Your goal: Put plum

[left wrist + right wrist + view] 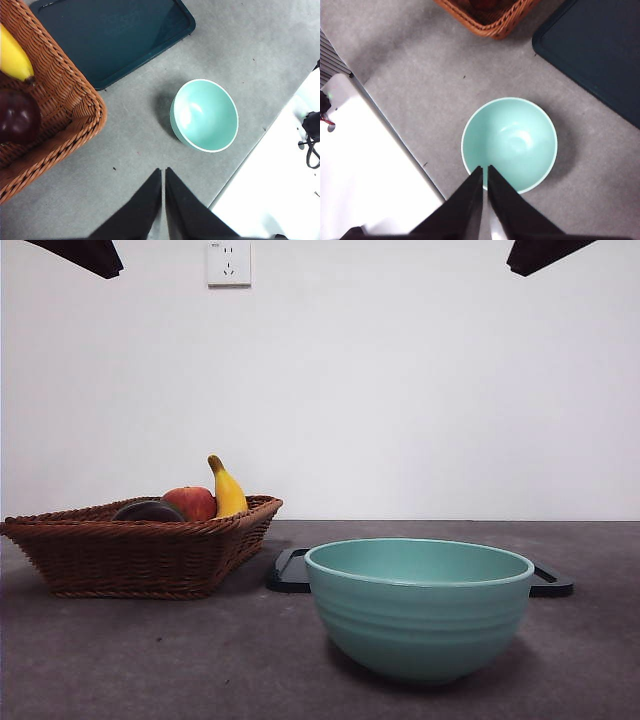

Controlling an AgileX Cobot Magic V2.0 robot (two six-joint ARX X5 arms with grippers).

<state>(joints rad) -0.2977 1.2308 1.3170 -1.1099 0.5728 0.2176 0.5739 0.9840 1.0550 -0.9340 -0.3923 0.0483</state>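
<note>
1. The left gripper [163, 172] hangs high above the table with its two black jaws pressed together on nothing; the right gripper [484, 170] is the same, jaws together and bare, poised over the near rim of the mint-green bowl [509, 144].
2. In the front view both arms show only as dark tips at the top corners, so neither is at work yet.
3. The plum [18, 116], glossy and dark maroon, lies in the wicker basket [65, 100], touching or just beside the red apple.
4. From the front, the plum [148, 511] barely clears the basket rim, at about nine o'clock from the red apple [192, 502].
5. In the left wrist view the plum sits at roughly ten o'clock from the left gripper; the right wrist view shows only a corner of the basket, well away from that gripper.
6. So the left arm looks the nearer for the pick.
7. The plum is round, with no long axis to line up on.
8. A dark tray [112, 35] lies behind the bowl, beside the basket.
</note>
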